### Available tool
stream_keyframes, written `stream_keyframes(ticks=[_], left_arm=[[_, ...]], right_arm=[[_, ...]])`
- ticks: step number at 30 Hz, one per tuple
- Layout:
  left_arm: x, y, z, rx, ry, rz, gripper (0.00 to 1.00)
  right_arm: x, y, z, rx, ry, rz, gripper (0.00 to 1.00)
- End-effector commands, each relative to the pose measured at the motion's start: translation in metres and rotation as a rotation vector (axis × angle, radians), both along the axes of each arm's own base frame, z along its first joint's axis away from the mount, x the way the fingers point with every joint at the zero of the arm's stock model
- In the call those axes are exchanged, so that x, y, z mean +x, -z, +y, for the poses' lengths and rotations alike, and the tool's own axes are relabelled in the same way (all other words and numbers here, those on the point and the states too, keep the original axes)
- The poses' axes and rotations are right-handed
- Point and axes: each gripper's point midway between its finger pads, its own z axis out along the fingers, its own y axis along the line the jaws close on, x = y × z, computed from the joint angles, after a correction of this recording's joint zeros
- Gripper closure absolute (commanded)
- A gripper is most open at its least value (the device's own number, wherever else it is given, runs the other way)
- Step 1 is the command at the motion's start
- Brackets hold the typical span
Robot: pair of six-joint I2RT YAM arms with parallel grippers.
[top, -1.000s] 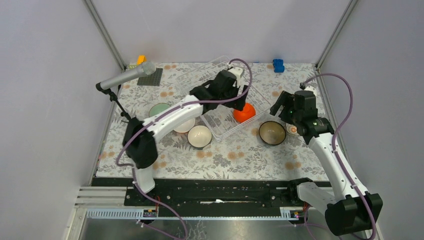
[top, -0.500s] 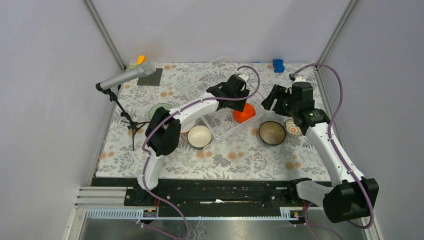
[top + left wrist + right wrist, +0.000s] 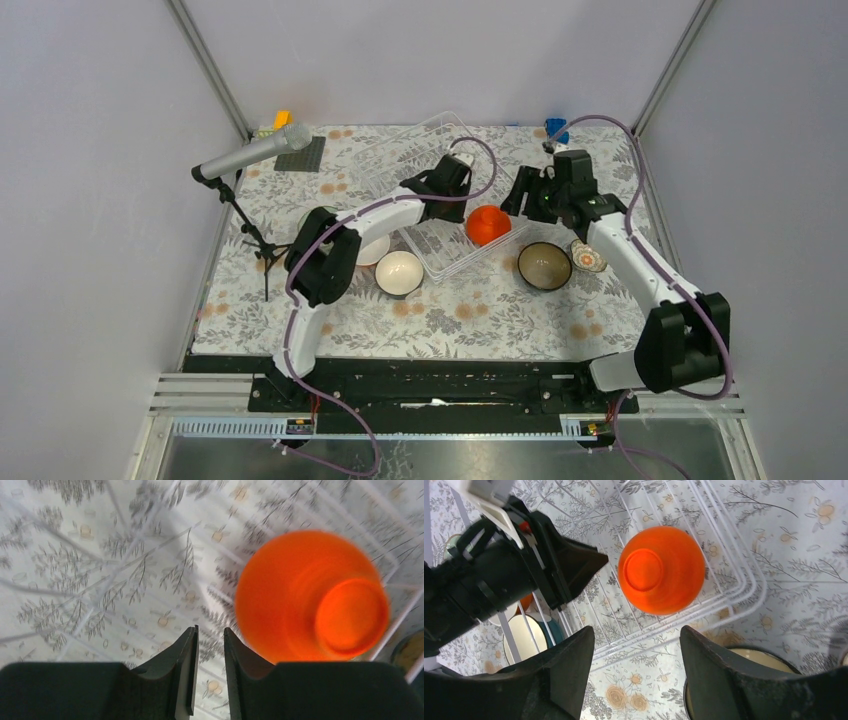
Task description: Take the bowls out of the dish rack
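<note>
An orange bowl [image 3: 487, 225] lies upside down in the near right corner of the clear dish rack [image 3: 392, 163]. In the left wrist view the bowl [image 3: 310, 595] is to the right of my left gripper [image 3: 210, 635], whose jaws show only a narrow gap with nothing between them. My right gripper [image 3: 636, 645] hangs open above the rack's rim [image 3: 744, 587], just short of the orange bowl [image 3: 661, 570]. The left gripper [image 3: 591, 562] points at that bowl from the other side. A white bowl [image 3: 399, 272], a brown bowl [image 3: 545, 265] and a patterned bowl [image 3: 588, 256] sit on the table.
A microphone on a tripod [image 3: 250, 155] stands at the left. A dark grey plate [image 3: 302, 155] and small toys lie at the back left, a blue block [image 3: 556, 130] at the back right. A pale green bowl [image 3: 312, 214] peeks out beside the left arm.
The left jaws have closed from wide to a narrow gap, and the wrist came down beside the orange bowl. My right arm swung left toward the rack, its jaws narrowing slightly.
</note>
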Motion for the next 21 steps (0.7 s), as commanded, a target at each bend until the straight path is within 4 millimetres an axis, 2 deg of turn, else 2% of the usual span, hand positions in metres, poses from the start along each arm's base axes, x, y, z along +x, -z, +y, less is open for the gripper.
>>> stream_keyframes(ticks=[1, 6, 9, 13, 17, 21], left_arm=[[0.001, -0.046, 0.002, -0.136, -0.003, -0.064, 0.69], [-0.008, -0.065, 0.006, -0.187, -0.009, -0.080, 0.68], [-0.012, -0.063, 0.014, -0.190, -0.029, -0.068, 0.68], [-0.014, -0.056, 0.022, -0.195, -0.058, -0.052, 0.67], [-0.015, -0.046, 0.025, -0.189, -0.066, -0.029, 0.67], [-0.014, -0.039, 0.027, -0.188, -0.076, -0.017, 0.68]], right_arm=[[0.019, -0.012, 0.018, -0.023, -0.066, -0.044, 0.29], [0.032, 0.013, 0.014, -0.129, -0.059, 0.023, 0.36], [0.036, 0.031, 0.013, -0.173, -0.062, 0.063, 0.44], [0.041, 0.053, 0.017, -0.205, -0.067, 0.113, 0.45], [0.046, 0.069, 0.026, -0.202, -0.076, 0.143, 0.44], [0.045, 0.078, 0.044, -0.154, -0.128, 0.166, 0.49]])
